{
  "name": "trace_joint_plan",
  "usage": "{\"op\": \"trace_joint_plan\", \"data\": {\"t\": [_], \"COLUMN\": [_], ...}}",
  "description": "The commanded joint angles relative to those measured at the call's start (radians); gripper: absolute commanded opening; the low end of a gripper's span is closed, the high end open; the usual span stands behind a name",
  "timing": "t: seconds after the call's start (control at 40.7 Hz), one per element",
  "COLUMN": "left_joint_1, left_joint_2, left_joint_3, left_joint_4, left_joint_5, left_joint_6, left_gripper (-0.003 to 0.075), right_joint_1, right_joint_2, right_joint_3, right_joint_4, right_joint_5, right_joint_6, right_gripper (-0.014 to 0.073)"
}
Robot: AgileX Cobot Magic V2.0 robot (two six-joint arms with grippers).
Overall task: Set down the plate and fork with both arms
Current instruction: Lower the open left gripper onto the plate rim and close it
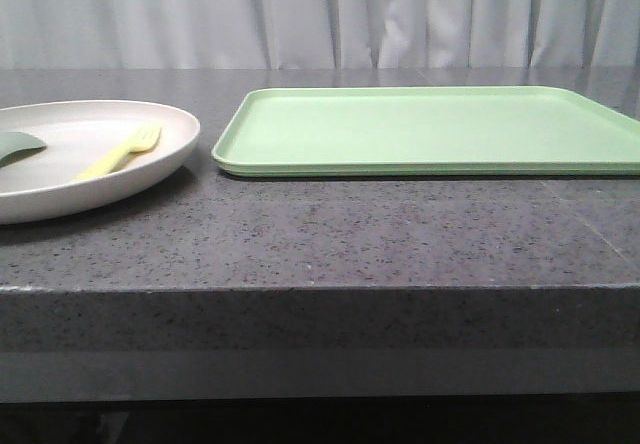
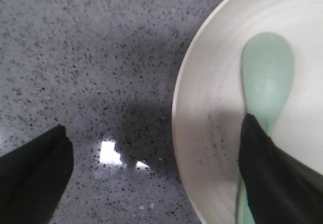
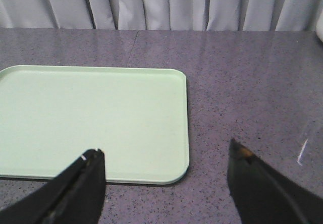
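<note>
On the worktop (image 1: 330, 234), fork (image 1: 120, 152) lies in plate (image 1: 150, 169); left pincer (image 2: 151, 178) and right pincer (image 3: 166, 183) gape wide, both empty

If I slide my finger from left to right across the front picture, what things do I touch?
Grey-green spoon → yellow fork, both lying in the cream plate → light-green tray.

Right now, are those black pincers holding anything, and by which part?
Nothing is held. The left pincer is open over the plate's rim, above the spoon. The right pincer is open above the tray's corner.
</note>
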Motion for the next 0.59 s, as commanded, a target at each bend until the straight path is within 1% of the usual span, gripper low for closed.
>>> {"op": "trace_joint_plan", "data": {"t": [0.0, 0.27, 0.344, 0.418, 0.467, 0.566], "left_joint_1": [0.001, 0.001, 0.001, 0.001, 0.001, 0.001], "left_joint_2": [0.036, 0.107, 0.111, 0.111, 0.111, 0.111], "left_joint_3": [-0.053, -0.054, -0.054, -0.054, -0.054, -0.054], "left_joint_4": [0.008, 0.005, -0.004, -0.008, -0.014, -0.032], "left_joint_5": [0.011, 0.011, 0.011, 0.007, 0.007, 0.002], "left_joint_6": [-0.014, -0.014, -0.014, -0.014, -0.014, -0.014], "left_gripper": [0.0639, 0.0638, 0.0626, 0.0586, 0.0542, 0.0428], "right_joint_1": [-0.004, -0.004, -0.004, -0.004, -0.004, -0.004], "right_joint_2": [0.007, 0.007, 0.007, 0.007, 0.007, 0.007], "right_joint_3": [-0.036, -0.036, -0.036, -0.036, -0.036, -0.036], "right_joint_4": [0.002, 0.002, 0.002, 0.002, 0.002, 0.002], "right_joint_5": [-0.074, -0.074, -0.074, -0.074, -0.074, -0.074], "right_joint_6": [-0.006, -0.006, -0.006, -0.006, -0.006, -0.006], "right_gripper": [0.0535, 0.0535, 0.0535, 0.0535, 0.0535, 0.0535]}}
